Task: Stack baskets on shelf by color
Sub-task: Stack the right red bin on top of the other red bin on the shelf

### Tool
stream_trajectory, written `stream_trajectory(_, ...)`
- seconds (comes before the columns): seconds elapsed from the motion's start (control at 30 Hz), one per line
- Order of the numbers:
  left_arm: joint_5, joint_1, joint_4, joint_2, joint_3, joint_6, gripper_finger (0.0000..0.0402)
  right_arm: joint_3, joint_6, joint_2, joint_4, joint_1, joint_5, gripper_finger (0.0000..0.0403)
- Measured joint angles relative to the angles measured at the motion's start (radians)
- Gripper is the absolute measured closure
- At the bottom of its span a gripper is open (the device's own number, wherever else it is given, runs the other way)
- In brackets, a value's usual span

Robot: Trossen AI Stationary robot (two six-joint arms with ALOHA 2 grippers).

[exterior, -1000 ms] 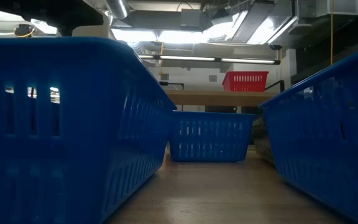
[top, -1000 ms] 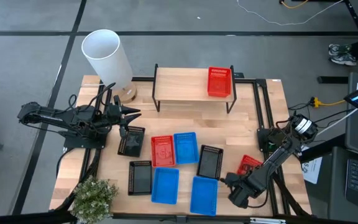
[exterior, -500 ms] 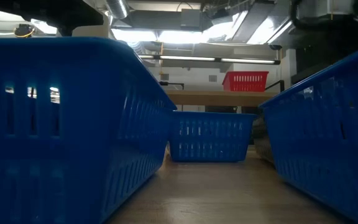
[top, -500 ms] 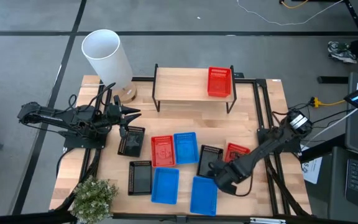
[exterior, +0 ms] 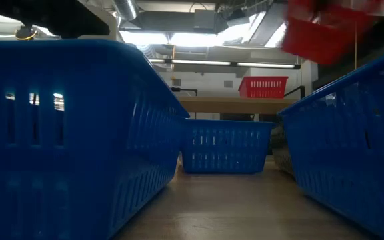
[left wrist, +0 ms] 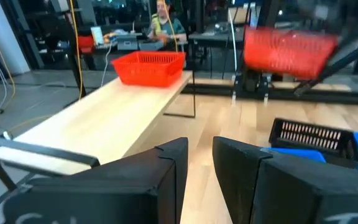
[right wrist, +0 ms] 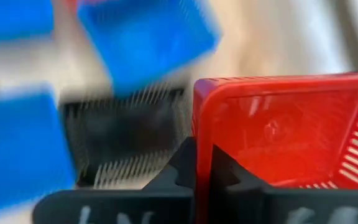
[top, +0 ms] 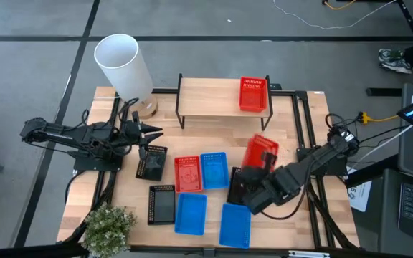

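Held basket: red basket (top: 261, 152) lifted clear of the table, tilted, above the right-hand black basket (top: 241, 185); its short wall sits between the fingers in the right wrist view (right wrist: 272, 134).
Right gripper: right gripper (right wrist: 202, 167) clamped on the red basket's rim, over the table's right middle, in front of the shelf.
Shelf: shelf (top: 214, 100) at the table's far edge; one red basket on shelf (top: 252, 94) at its right end, the rest of the plank bare.
Baskets on table: red basket on table (top: 187, 173) touching a blue basket (top: 214, 170) in the centre; two more blue baskets (top: 190, 213) nearer the front edge; black basket by left arm (top: 151, 163); another black one (top: 161, 203) below it.
Left gripper: left gripper (top: 151, 131) at the table's left side, near the black basket by left arm; fingers (left wrist: 166, 163) slightly apart, holding nothing.
Surroundings: white cylinder (top: 123, 66) at the far left corner; plant (top: 108, 228) at the near left corner.
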State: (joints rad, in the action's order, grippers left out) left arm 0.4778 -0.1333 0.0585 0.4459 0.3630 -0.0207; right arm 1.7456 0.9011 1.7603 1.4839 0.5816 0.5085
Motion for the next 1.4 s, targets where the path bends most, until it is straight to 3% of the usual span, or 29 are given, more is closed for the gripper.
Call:
stream_trajectory(0.13, 0.000, 0.000, -0.017, 0.000, 0.000, 0.019, 0.0332, 0.102, -0.182, 0.000, -0.055, -0.066, 0.181, 0.0403)
stream_trajectory(0.23, 0.000, 0.000, -0.015, 0.000, 0.000, 0.020, 0.0332, 0.158, -0.426, 0.000, -0.177, -0.149, 0.223, 0.0403)
stream_trajectory(0.3, 0.000, 0.000, -0.014, 0.000, 0.000, 0.020, 0.0332, 0.175, -0.618, -0.001, -0.307, -0.219, 0.195, 0.0403)
stream_trajectory(0.47, 0.000, 0.000, -0.014, 0.000, 0.000, 0.020, 0.0332, 0.185, -0.975, 0.000, -0.501, -0.421, -0.019, 0.0403)
stream_trajectory(0.77, 0.000, 0.000, -0.023, 0.000, 0.000, 0.019, 0.0332, 0.222, -1.019, -0.007, -0.111, -0.736, -0.076, 0.0403)
stream_trajectory(0.97, 0.000, 0.000, -0.023, 0.000, 0.000, 0.019, 0.0332, 0.222, -1.144, -0.007, -0.022, -0.878, -0.228, 0.0403)
stream_trajectory(1.23, 0.000, 0.000, -0.023, 0.000, 0.000, 0.019, 0.0332, 0.195, -1.199, -0.007, 0.029, -0.988, -0.344, 0.0403)
stream_trajectory(1.4, 0.000, 0.000, -0.023, 0.000, 0.000, 0.019, 0.0332, 0.147, -1.199, -0.007, 0.027, -1.013, -0.325, 0.0403)
